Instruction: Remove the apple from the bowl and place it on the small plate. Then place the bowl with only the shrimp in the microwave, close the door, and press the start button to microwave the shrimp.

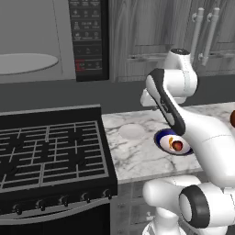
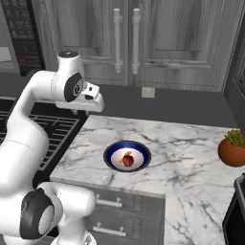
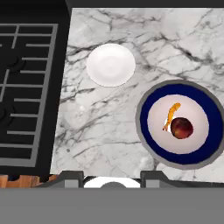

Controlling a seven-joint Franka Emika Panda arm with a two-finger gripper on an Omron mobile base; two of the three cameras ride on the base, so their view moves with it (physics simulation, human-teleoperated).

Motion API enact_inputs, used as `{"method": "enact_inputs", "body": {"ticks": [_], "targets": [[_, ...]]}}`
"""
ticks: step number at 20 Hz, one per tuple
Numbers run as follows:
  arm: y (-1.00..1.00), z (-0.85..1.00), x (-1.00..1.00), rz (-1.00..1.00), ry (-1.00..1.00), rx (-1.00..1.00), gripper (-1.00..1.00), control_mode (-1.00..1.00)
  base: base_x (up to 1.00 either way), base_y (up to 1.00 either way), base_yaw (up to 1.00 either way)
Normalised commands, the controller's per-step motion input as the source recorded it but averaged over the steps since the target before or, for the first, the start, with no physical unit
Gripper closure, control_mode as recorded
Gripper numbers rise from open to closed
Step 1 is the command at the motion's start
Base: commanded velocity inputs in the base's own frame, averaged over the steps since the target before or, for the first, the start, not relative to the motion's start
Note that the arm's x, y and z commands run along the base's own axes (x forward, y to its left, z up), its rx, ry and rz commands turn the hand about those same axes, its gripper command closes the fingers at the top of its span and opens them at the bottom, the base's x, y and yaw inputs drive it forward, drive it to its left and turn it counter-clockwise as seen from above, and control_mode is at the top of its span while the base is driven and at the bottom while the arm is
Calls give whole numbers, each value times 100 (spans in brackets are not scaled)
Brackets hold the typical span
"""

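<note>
Hand view looks down on a white marble table (image 3: 113,127) beside a black stove (image 3: 26,92) — grey cabinets (image 2: 182,43) behind. One bowl (image 3: 180,124) holds one apple (image 3: 181,128) touching one shrimp (image 3: 171,116); one small plate (image 3: 110,64) lies near (bare). End effector (image 3: 111,177) hangs above, grasping nothing — its spread cannot be told.

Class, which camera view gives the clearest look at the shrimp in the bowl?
The hand view: the shrimp lies unobstructed beside the apple in the bowl. The right base view shows only an orange sliver; in the left base view the arm crowds it.
</note>
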Motion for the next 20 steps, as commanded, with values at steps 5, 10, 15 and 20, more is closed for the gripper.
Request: {"method": "enact_inputs", "body": {"ticks": [5,10,15,20], "targets": [[7,-47,-6,0,0,-16,-100,-100,0,0,0],[-32,-100,-28,0,-3,-25,-100,-100,0,0,0],[-87,-86,-18,0,5,-1,-100,-100,0,0,0],[-79,-45,3,0,3,5,-100,-100,0,0,0]]}}
